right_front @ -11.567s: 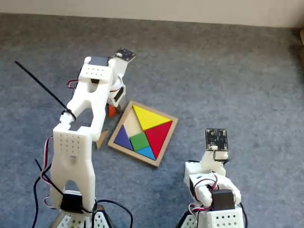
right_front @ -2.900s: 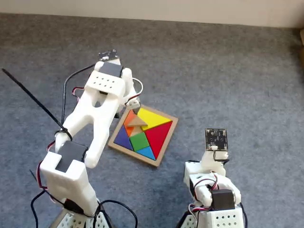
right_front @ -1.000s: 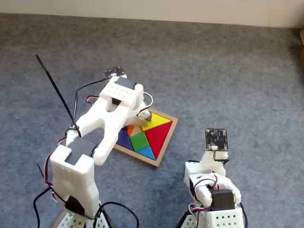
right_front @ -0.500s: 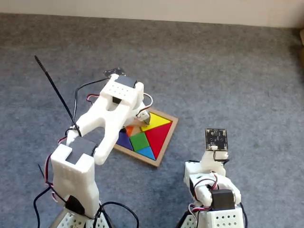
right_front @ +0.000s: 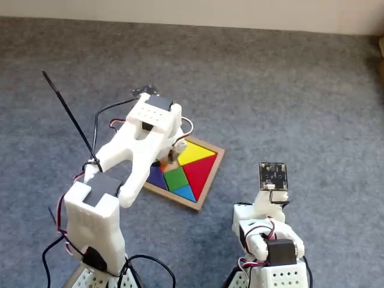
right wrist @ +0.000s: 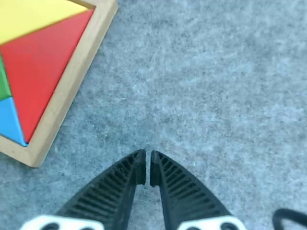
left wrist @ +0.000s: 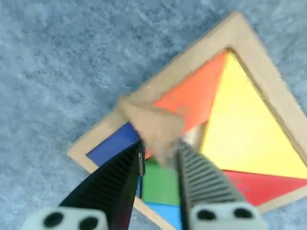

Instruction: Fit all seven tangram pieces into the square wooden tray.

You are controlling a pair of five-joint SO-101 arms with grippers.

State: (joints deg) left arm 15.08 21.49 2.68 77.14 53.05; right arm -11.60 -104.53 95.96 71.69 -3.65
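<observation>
Left gripper releases tan triangle, tray directly beneath it. Right gripper sits closed, empty, over grey carpet.

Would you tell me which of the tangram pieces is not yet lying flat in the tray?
The plain tan triangle: the left hand releases it over the wooden tray, whereas the coloured pieces lie flat inside.

Soft, even light covers the carpet, leaving only faint shadows.
</observation>
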